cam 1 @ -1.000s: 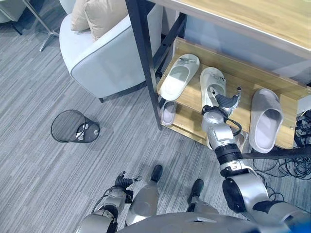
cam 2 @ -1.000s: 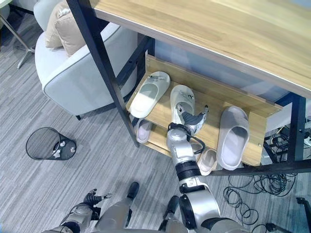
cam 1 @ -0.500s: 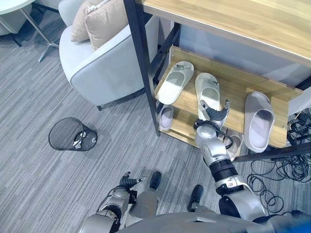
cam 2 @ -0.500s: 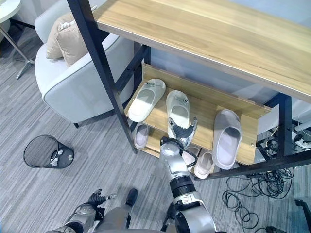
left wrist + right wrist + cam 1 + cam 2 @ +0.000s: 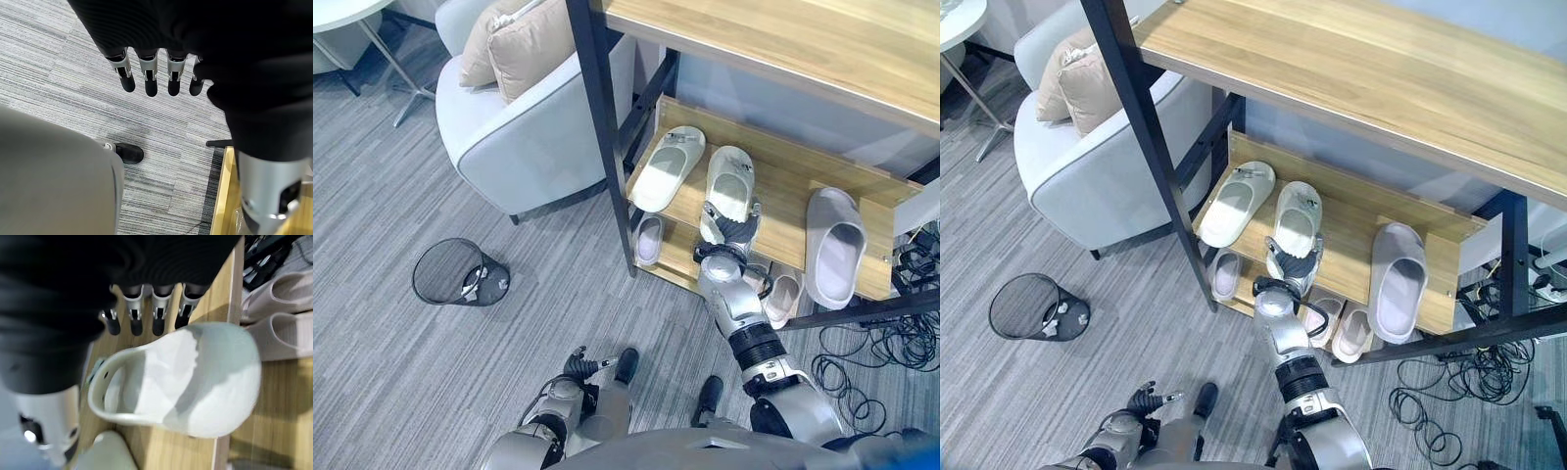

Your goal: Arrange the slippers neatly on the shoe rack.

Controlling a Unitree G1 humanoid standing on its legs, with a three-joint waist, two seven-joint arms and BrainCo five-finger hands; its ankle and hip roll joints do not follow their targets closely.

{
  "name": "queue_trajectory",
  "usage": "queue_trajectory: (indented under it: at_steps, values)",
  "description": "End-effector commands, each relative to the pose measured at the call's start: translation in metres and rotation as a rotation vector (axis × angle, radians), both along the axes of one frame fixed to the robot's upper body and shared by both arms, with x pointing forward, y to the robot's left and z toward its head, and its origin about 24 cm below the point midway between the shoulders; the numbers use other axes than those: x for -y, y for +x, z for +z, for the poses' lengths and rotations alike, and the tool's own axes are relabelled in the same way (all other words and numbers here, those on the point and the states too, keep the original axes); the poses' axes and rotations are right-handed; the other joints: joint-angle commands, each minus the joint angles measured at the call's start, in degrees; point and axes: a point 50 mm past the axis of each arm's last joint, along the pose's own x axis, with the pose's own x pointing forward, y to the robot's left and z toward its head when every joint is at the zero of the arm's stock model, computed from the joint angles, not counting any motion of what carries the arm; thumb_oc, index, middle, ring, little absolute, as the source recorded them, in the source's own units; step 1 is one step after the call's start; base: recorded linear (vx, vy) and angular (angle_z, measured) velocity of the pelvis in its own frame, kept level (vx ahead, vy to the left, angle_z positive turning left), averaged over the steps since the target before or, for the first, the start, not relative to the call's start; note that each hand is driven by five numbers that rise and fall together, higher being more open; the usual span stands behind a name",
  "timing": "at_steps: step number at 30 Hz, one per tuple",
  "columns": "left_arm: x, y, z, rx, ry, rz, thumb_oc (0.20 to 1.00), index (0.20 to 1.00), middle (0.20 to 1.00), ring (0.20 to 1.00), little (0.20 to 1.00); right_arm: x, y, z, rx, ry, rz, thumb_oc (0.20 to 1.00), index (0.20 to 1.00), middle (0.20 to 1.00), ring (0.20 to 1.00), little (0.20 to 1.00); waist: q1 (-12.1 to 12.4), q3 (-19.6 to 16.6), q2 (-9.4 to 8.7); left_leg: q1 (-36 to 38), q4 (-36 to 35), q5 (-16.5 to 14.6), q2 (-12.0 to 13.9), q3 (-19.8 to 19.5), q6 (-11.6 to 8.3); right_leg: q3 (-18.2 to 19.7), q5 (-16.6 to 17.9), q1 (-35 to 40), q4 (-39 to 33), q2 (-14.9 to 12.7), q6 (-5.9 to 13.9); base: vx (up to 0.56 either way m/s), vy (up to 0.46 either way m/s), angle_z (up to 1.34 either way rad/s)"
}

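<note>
- Since a second ago the right hand (image 5: 1291,266) has drawn back along the middle white slipper (image 5: 731,186) from its strap to its heel, and that slipper now lies closer to the left white slipper (image 5: 670,167).
- The shoe rack (image 5: 783,186) carries three slippers on its upper shelf; the grey slipper (image 5: 833,246) lies well apart from the fingers, off to the right.
- The right hand's fingers are straight and hold nothing; they and the thumb stand on either side of the middle slipper.
- The left hand (image 5: 156,78) hangs low over the carpet (image 5: 401,362), fingers relaxed and empty.
- Judged from this, the white pair is nearly aligned; the grey slipper sits alone.
</note>
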Motion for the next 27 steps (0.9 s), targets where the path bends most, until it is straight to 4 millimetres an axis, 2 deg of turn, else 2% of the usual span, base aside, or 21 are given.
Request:
queue_trajectory:
  at_steps: [1,17,27]
  values:
    - [0.036,-0.04,-0.017,-0.17,-0.066,-0.051,1.0,1.0,1.0,1.0,1.0,-0.007,0.003,0.014,0.088,0.016,0.034,1.0,1.0,1.0,1.0,1.0,1.34,1.75,0.1,2.95,-6.09,3.06,0.91,1.89,2.29,-1.05,-3.0,6.58,0.28,-3.97,6.33,0.0,0.0,0.0]
    - [0.032,-0.047,-0.018,-0.184,-0.049,-0.06,1.0,1.0,1.0,1.0,1.0,-0.035,0.003,0.003,0.023,0.008,0.29,1.0,1.0,1.0,1.0,1.0,1.65,0.64,-0.62,3.83,-6.09,2.64,1.06,1.72,2.29,-1.01,-3.31,7.36,0.28,-3.89,6.12,0.0,0.0,0.0]
    - [0.03,-0.05,-0.019,-0.191,-0.047,-0.054,1.0,1.0,1.0,1.0,1.0,-0.033,0.0,-0.005,0.0,0.007,0.343,1.0,1.0,1.0,1.0,1.0,1.54,-0.26,-0.87,4.31,-6.09,2.36,1.08,1.95,2.35,-0.97,-3.41,7.63,0.28,-3.85,6.08,0.0,0.0,0.0]
